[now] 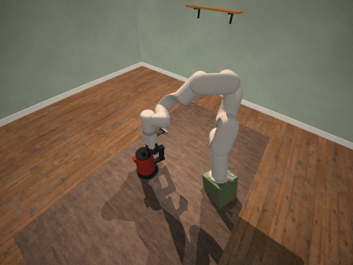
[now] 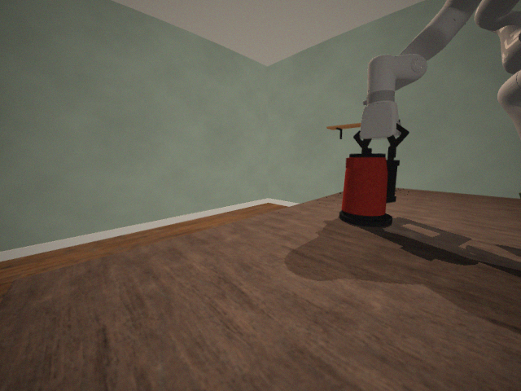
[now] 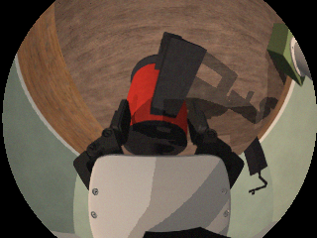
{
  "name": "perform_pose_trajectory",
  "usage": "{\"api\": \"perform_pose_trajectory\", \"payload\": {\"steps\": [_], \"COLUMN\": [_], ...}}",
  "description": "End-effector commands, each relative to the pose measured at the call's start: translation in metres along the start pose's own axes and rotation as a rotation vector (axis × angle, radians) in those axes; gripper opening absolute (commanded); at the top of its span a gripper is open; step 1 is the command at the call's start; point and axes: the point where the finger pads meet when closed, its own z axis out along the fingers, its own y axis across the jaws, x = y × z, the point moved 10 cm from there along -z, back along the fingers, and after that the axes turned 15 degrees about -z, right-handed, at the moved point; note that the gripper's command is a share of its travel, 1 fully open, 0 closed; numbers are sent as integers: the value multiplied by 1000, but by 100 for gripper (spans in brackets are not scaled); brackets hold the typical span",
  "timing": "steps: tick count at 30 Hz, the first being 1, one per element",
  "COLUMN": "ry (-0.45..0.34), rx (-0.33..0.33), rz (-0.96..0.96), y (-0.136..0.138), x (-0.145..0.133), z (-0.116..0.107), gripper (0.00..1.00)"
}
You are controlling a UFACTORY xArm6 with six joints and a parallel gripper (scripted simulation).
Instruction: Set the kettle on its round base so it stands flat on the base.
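The red kettle with a black lid and a black handle stands upright on its round black base. In the exterior view the kettle sits flat on the base disk, and the stud is hidden under it. My gripper is open, just above the lid at the handle side. In the exterior view its fingers stand apart over the kettle's top, holding nothing. The wrist view shows the kettle and its handle between the spread fingers.
The arm's green pedestal stands on the table to the right of the kettle. A wooden shelf hangs high on the far wall. The table's edge runs to the right, with wooden floor around it.
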Motion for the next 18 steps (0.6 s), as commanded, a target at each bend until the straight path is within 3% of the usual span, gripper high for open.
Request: {"api": "perform_pose_trajectory", "payload": {"steps": [1, 11, 18], "ry": [-2, -1, -1], "rx": [3, 3, 3], "rz": [1, 1, 1], "y": [-1, -1, -1], "x": [0, 0, 0], "z": [-1, -4, -34], "gripper": [81, 81, 81]}}
